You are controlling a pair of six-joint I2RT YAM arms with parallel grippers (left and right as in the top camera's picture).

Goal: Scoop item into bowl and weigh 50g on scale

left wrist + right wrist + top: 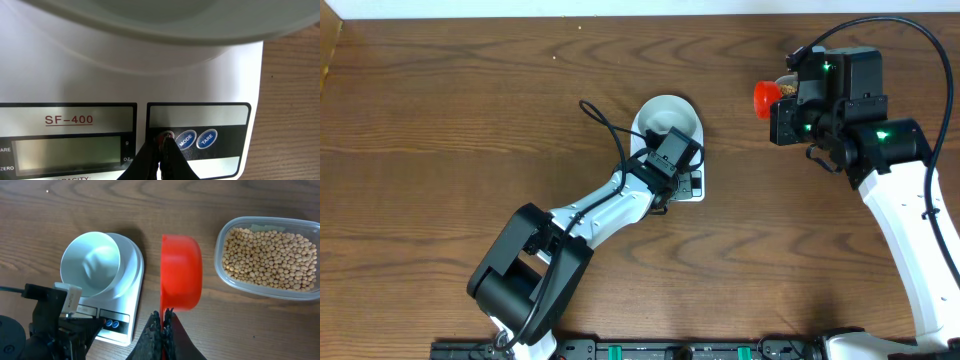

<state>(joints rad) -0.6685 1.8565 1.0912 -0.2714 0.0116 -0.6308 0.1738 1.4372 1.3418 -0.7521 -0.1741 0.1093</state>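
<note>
We judge nothing weighed yet: bowl (90, 265) empty on scale (134, 270); left tool (161, 142) pressed together, right tool (162, 317) pinching the scoop (181, 272).

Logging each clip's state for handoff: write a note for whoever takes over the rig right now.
Left gripper: shut, tips on the leftmost button of the scale; the display shows no digits.
Right gripper: shut on the handle of the red scoop, which is tipped on its side between scale and clear tub.
Bowl: on the scale, empty.
Beans: in the tub.
Done: bowl placed.
Left: get a reading on the scale, scoop beans into the bowl to target weight.
</note>
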